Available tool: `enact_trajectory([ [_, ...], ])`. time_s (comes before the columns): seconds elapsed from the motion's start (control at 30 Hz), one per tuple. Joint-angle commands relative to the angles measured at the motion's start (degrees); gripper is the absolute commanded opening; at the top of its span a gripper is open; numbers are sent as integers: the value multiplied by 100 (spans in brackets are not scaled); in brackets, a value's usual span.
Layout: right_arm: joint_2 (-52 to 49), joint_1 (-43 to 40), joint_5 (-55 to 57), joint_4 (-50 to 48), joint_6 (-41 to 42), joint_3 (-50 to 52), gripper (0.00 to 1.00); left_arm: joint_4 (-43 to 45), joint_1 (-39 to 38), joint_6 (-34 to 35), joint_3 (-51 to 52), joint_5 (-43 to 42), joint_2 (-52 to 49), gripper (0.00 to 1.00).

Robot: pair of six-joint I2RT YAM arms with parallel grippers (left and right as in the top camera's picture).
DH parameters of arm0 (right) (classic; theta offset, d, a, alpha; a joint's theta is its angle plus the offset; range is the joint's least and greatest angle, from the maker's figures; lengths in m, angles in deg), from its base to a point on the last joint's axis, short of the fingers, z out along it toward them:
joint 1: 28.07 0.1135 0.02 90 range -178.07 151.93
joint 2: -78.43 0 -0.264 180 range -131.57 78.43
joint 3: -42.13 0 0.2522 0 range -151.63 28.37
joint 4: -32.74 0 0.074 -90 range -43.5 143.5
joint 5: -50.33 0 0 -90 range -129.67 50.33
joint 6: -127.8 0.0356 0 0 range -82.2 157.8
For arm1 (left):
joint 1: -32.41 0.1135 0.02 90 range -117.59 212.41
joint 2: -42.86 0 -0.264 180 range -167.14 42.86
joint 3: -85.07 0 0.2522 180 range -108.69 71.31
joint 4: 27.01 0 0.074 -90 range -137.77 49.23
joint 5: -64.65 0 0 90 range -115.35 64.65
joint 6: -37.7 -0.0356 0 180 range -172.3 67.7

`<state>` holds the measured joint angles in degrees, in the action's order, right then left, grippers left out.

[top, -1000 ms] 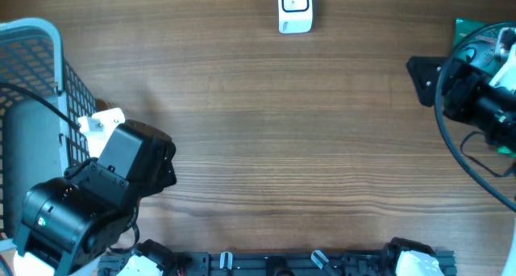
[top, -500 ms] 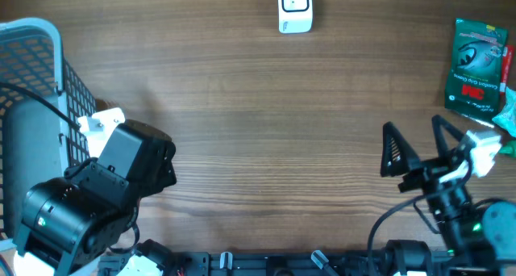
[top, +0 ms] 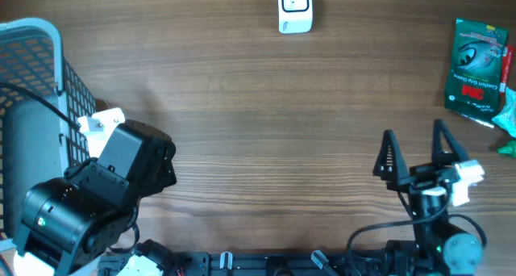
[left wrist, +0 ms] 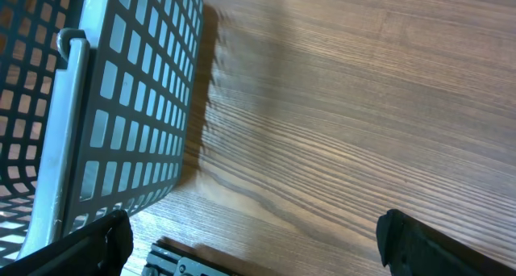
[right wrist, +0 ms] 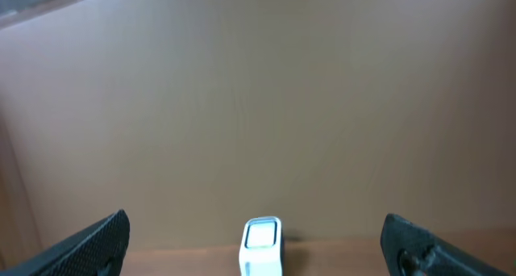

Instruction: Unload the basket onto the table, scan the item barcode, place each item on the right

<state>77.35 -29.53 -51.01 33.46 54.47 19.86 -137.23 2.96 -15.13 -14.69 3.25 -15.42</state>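
The item, a green packet [top: 476, 66], lies flat at the table's far right. A white barcode scanner [top: 294, 8] stands at the back centre; it also shows low in the right wrist view [right wrist: 262, 244]. My right gripper [top: 415, 155] hovers near the front right edge, open and empty, well short of the packet and pointing towards the back. Its fingers [right wrist: 101, 240] frame the scanner from afar. My left gripper [left wrist: 258, 248] is open and empty over bare wood beside the basket. In the overhead view its arm [top: 121, 171] hides its fingertips.
A grey-blue mesh basket [top: 36, 34] fills the left edge, its wall close to the left gripper [left wrist: 121, 90]. More small items, one of them green [top: 508, 119], lie at the right edge below the packet. A black rail [top: 266, 264] runs along the front edge.
My right arm has pulled back from over the green packet to the front right edge, still open and empty. The packet is now uncovered. The left arm has not moved.
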Motion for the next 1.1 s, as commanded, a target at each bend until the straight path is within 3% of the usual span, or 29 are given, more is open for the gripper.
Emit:
enact_trajectory([
  [0.0,90,107,127,-625,4,675,100,-2,11,76,-4,13,17,100],
  [0.17,90,111,127,-251,-7,822,100,-2,11,76,-4,13,15,100],
  [0.3,90,114,140,1311,2,820,100,-2,11,76,-4,13,15,100],
  [0.6,92,125,422,1263,-48,822,100,-2,11,76,-4,13,17,100],
  [0.8,92,129,-98,1222,-1690,822,100,-2,11,76,-4,13,15,100],
  [1.07,92,129,-50,1220,-1652,822,100,-2,11,76,-4,13,15,100],
])
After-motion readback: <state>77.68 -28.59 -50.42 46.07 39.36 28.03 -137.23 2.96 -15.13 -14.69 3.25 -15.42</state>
